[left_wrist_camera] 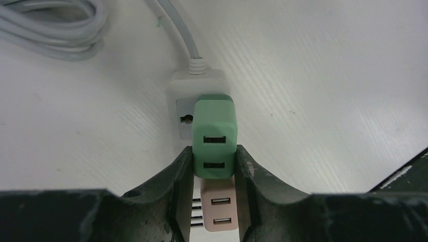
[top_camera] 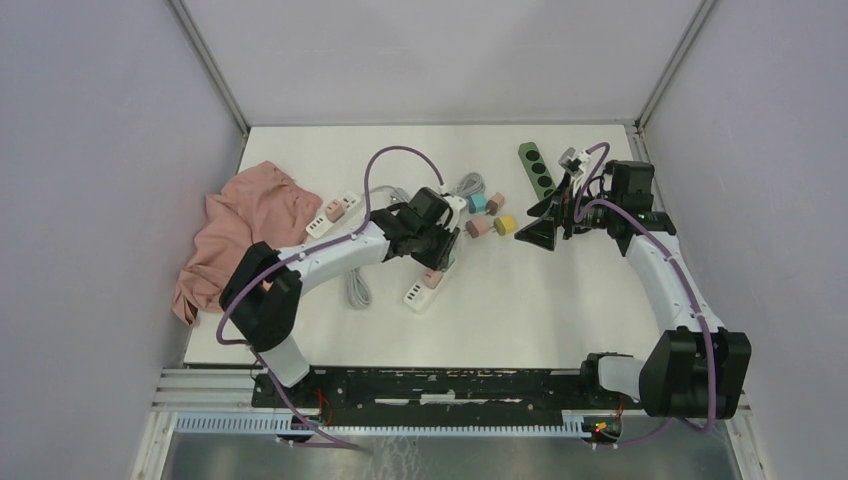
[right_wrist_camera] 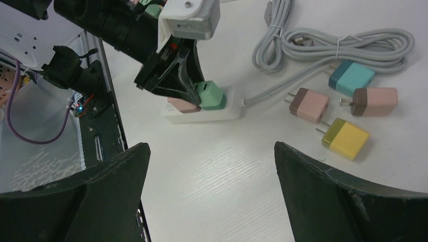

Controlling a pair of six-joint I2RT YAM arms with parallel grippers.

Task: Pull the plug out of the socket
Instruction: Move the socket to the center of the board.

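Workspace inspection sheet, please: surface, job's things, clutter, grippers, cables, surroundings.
Surface: white table.
Job's things: green plug seated in white power strip, pink plug beside it.
Clutter: teal plug, yellow plug and two pink-brown plugs lying loose; green power strip; pink cloth at the left.
Grippers: left gripper shut on the green plug; right gripper open, holding nothing.
Cables: grey cords bundled near the loose plugs; purple cables along both arms.
Surroundings: pale walls on three sides.
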